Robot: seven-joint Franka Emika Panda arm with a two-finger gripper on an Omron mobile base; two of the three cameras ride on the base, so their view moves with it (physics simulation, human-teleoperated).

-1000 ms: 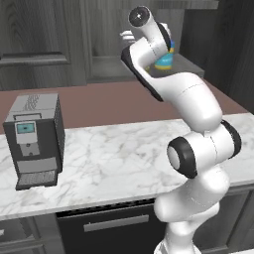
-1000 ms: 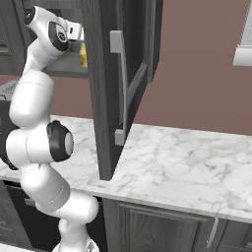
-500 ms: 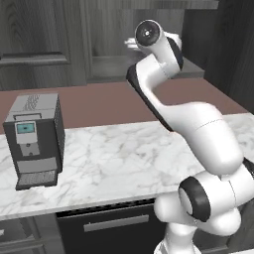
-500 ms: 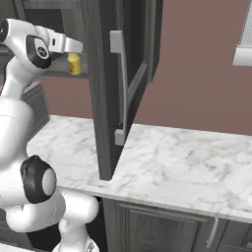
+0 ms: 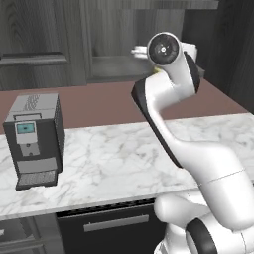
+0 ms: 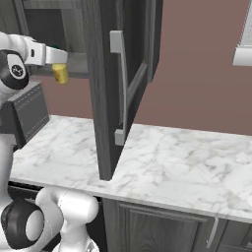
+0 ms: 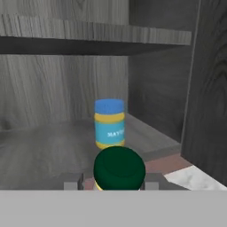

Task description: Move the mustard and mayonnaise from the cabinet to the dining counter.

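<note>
We are holding the mustard (image 7: 119, 169) clamped in the gripper (image 6: 58, 63), just outside the open cabinet (image 6: 106, 88); the mayonnaise (image 7: 109, 123) is waiting on its shelf. We are judging it best to stay upright, clearing the door.

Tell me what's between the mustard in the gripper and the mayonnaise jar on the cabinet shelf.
Nothing: in the hand view, bare grey shelf runs from the mustard to the mayonnaise.

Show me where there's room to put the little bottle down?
The marble worktop right of the open cabinet door is bare. So is the stretch between the coffee machine and the arm. Inside the cabinet, the shelf left of the mayonnaise is free.
</note>
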